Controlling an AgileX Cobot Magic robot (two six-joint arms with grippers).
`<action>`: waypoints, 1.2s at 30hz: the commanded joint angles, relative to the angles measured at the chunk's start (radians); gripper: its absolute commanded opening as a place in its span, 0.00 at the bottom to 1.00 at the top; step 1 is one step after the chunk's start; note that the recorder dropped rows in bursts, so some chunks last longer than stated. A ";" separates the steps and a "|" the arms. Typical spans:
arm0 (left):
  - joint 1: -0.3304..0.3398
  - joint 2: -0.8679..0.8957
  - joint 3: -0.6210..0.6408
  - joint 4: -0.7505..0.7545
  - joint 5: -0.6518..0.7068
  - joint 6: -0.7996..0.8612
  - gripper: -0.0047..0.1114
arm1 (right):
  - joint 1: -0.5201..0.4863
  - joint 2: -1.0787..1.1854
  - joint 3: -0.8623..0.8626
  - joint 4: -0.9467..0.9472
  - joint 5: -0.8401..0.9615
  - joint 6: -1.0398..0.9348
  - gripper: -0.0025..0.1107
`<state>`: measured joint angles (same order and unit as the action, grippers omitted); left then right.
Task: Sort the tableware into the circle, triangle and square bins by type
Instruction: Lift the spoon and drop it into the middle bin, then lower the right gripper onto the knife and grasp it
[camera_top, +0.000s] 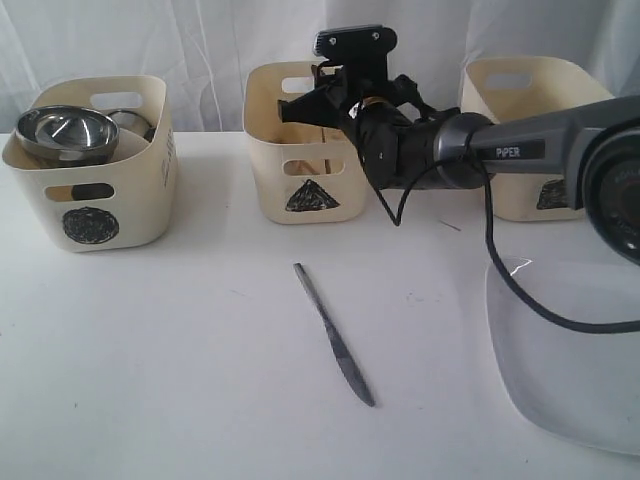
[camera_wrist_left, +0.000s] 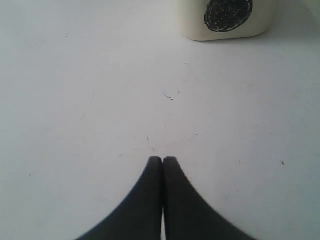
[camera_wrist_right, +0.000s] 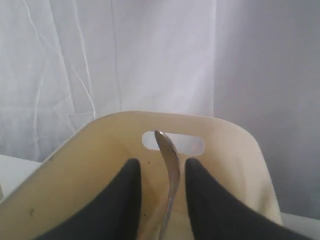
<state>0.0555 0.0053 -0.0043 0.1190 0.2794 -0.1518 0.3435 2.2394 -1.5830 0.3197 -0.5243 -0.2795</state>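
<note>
The cream plastic bin marked with a black circle (camera_top: 90, 200) already holds a shiny steel bowl (camera_top: 65, 135) and more steel behind it. It stands well ahead of the left gripper (camera_wrist_left: 163, 160), whose fingers are pressed together, empty, over bare table. The dull steel table knife (camera_top: 335, 335) lies loose on the table, unsorted.

The right gripper (camera_wrist_right: 161, 167) hangs inside the cream bin marked with a triangle (camera_top: 290, 170). Its fingers (camera_wrist_right: 127, 190) are parted, and a slim steel piece of cutlery (camera_wrist_right: 165, 142) stands between them with a gap on each side, so it looks released.

The cream bin beyond the arm (camera_top: 520, 150) shows nothing inside. The large white rounded-square plate (camera_top: 570, 370) also waits, so knife and plate appear to be what is left.
</note>
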 joint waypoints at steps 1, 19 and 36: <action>0.002 -0.005 0.004 -0.007 -0.003 0.001 0.04 | -0.007 -0.009 -0.004 -0.039 0.004 -0.009 0.35; 0.002 -0.005 0.004 -0.007 -0.003 0.001 0.04 | -0.007 -0.336 0.000 -0.044 0.994 -0.050 0.28; 0.002 -0.005 0.004 -0.007 -0.003 0.001 0.04 | 0.274 -0.363 0.328 -0.032 1.136 0.088 0.03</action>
<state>0.0555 0.0053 -0.0043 0.1190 0.2794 -0.1518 0.5852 1.8867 -1.2709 0.3124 0.6431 -0.1530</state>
